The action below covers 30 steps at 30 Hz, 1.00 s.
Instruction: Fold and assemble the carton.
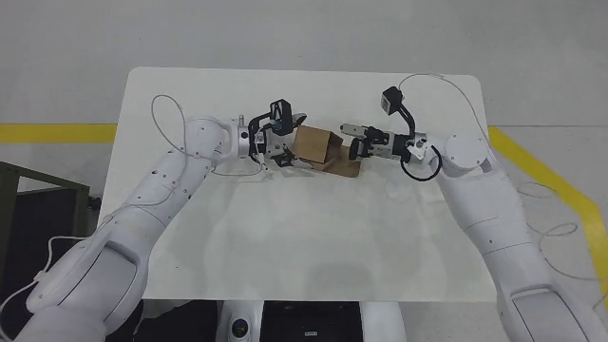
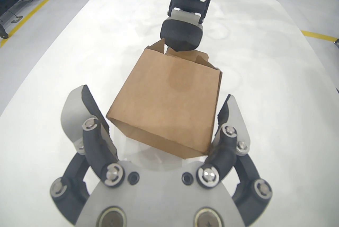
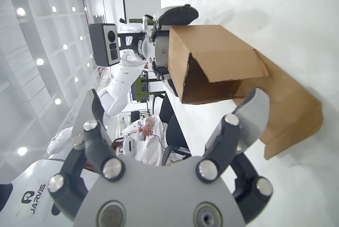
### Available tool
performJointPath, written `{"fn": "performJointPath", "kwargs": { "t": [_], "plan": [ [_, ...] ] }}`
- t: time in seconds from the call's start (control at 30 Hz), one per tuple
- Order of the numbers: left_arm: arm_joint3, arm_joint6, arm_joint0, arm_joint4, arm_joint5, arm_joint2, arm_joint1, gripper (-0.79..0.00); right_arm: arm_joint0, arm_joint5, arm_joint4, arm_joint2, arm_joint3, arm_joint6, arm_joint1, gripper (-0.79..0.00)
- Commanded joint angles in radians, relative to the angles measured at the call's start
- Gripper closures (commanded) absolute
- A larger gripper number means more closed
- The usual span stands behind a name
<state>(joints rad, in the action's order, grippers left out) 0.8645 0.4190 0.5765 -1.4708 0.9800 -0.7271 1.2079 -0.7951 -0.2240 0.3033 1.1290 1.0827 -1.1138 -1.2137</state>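
The carton [image 1: 316, 142] lies on its side a little toward 12 o'clock from the middle of the surface [image 1: 285, 237]. It is already opened into a box shape, so the step in hand looks like closing its open end. The left end effector [image 2: 157, 92] sits at the carton's 9 o'clock, spread wide and straddling that end, with one finger [image 2: 227, 116] touching a corner and nothing clamped. The right end effector [image 3: 174, 91], at the carton's 3 o'clock, is likewise wide open and empty. One of its fingers [image 3: 251, 106] is at the open mouth, over a flap [image 3: 294, 111] lying flat on the surface. The next move probably calls for the left to brace the box while the right folds that flap inward without shoving the carton along.
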Motion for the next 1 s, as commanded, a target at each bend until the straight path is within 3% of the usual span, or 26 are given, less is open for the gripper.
{"fn": "performJointPath", "kwargs": {
  "t": [0.0, 0.47, 0.97],
  "plan": [
    [0.004, -0.005, 0.002, 0.001, 0.001, -0.004, -0.001, -0.785, 0.009, -0.025, 0.001, -0.001, -0.009, 0.002, -0.001, -0.785],
    [0.020, -0.027, 0.013, 0.006, 0.009, -0.020, -0.002, -0.785, 0.150, -0.185, 0.024, -0.125, -0.184, -0.106, -0.046, -0.785],
    [0.029, -0.035, 0.019, 0.001, 0.010, -0.032, -0.002, -0.785, 0.109, -0.134, 0.077, -0.156, -0.157, -0.082, -0.059, -0.785]
  ]
}}
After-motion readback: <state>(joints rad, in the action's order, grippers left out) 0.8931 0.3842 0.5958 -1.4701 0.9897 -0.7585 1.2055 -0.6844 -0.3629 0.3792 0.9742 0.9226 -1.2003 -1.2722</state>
